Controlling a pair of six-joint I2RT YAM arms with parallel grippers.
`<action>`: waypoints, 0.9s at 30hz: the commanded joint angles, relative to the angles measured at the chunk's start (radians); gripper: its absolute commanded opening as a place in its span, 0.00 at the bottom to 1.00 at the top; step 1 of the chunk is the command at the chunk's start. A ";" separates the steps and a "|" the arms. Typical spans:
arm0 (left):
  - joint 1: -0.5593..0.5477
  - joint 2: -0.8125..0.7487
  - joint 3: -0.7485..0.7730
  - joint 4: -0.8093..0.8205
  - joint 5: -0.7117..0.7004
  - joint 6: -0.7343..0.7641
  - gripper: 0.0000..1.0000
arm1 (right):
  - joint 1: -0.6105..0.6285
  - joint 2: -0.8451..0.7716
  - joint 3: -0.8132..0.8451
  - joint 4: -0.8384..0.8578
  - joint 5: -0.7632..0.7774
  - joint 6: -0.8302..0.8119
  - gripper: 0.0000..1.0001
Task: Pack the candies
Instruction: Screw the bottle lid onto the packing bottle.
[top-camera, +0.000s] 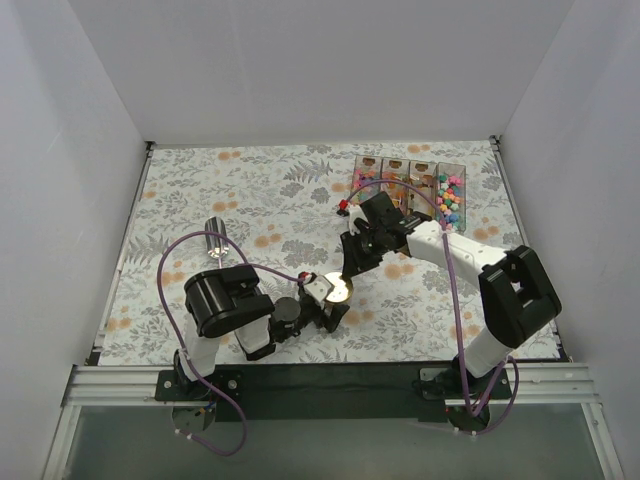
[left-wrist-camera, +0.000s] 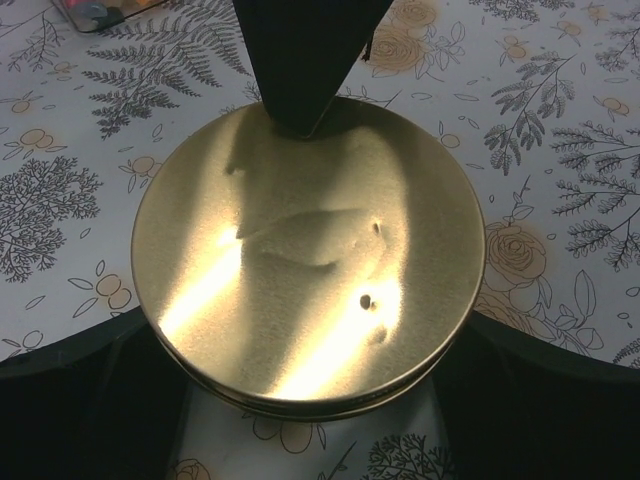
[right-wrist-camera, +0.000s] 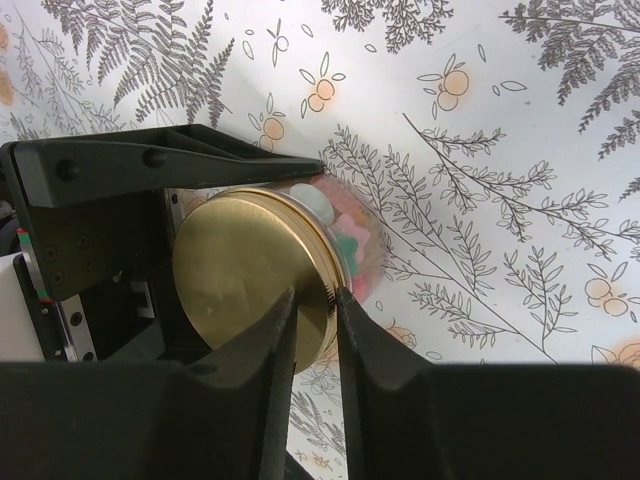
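A clear jar with a gold lid (top-camera: 338, 288) stands upright in my left gripper (top-camera: 322, 303), which is shut on the jar's body. The lid fills the left wrist view (left-wrist-camera: 310, 260), between my dark fingers (left-wrist-camera: 90, 400). My right gripper (top-camera: 350, 268) is shut on the lid's rim; in the right wrist view its fingertips (right-wrist-camera: 350, 330) pinch the lid (right-wrist-camera: 250, 280). Pink and green candies (right-wrist-camera: 350, 235) show through the glass behind the lid. More bright candies (top-camera: 450, 195) lie in a clear compartment tray (top-camera: 405, 170) at the far right.
A silver metal object (top-camera: 215, 245) lies on the fern-print cloth at the left. A small red item (top-camera: 343, 208) sits near the tray. White walls enclose the table. The tray's corner shows in the left wrist view (left-wrist-camera: 95, 12).
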 joint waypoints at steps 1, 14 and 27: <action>-0.001 0.114 -0.043 0.278 0.096 -0.108 0.70 | 0.018 -0.029 0.002 -0.033 0.055 -0.013 0.27; -0.001 0.104 -0.024 0.224 0.054 -0.100 0.70 | 0.127 -0.168 -0.191 -0.038 0.168 0.205 0.25; -0.001 0.105 -0.046 0.236 0.071 -0.118 0.70 | -0.011 -0.201 -0.040 -0.113 0.136 0.017 0.36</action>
